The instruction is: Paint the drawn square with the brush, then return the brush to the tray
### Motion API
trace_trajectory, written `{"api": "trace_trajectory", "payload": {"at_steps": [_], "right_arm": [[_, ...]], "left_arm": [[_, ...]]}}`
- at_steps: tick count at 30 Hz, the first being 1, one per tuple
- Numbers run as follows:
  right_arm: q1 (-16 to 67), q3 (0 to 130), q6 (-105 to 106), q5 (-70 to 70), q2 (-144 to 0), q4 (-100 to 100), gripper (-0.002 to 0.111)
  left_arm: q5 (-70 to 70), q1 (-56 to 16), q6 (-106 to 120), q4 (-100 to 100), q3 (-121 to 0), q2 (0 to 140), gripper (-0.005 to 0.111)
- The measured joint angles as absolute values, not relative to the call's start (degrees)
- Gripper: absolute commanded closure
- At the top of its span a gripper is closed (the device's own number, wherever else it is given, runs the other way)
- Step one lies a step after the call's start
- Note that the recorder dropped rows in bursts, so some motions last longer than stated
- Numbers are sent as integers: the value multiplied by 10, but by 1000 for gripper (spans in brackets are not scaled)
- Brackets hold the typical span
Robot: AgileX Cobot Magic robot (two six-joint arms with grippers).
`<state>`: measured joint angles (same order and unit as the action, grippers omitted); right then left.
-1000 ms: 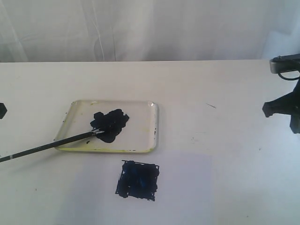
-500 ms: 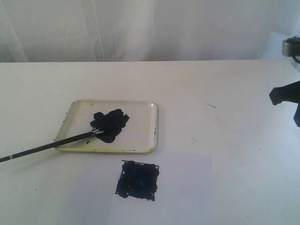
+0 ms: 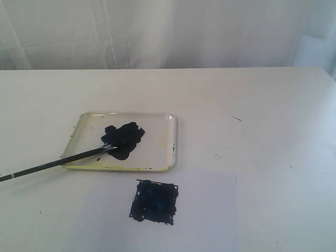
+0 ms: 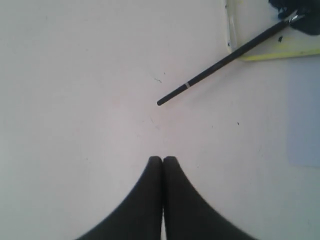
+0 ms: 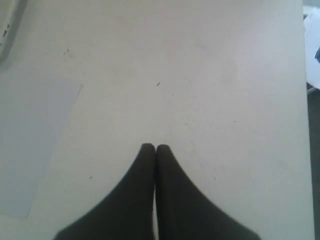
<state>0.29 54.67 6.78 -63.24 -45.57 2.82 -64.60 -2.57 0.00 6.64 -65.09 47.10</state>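
Observation:
The drawn square point(image 3: 154, 201) is daubed black on a pale sheet of paper point(image 3: 210, 210) near the front. The translucent yellowish tray point(image 3: 163, 152) lies behind it, holding a black paint blot point(image 3: 123, 137). The brush point(image 3: 52, 164) rests with its tip in the blot and its black handle sticking out over the tray's left rim onto the table. The brush point(image 4: 225, 59) lies well clear of my left gripper point(image 4: 163, 159), which is shut and empty. My right gripper point(image 5: 155, 147) is shut and empty over bare table. Neither gripper shows in the exterior view.
The white table point(image 3: 252, 105) has a small dark mark point(image 3: 237, 118) on its right half. A white curtain point(image 3: 168, 31) hangs behind the table's far edge. The table's right edge point(image 5: 305, 100) shows in the right wrist view.
The right arm has drawn out of the exterior view to the right. The brush, tray and square have not moved.

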Motion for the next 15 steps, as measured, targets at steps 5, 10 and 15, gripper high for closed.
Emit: {"api": "trace_trajectory", "payload": {"at_steps": [5, 10, 15], "right_arm": [[3, 530, 68, -642, -335, 29, 108], [3, 528, 69, -659, -219, 29, 108], [3, 528, 69, -665, -114, 29, 108]], "left_arm": [[-649, -26, 0, 61, -652, 357, 106], [-649, -26, 0, 56, -652, 259, 106], [-649, -26, 0, 56, -652, 156, 106]]}}
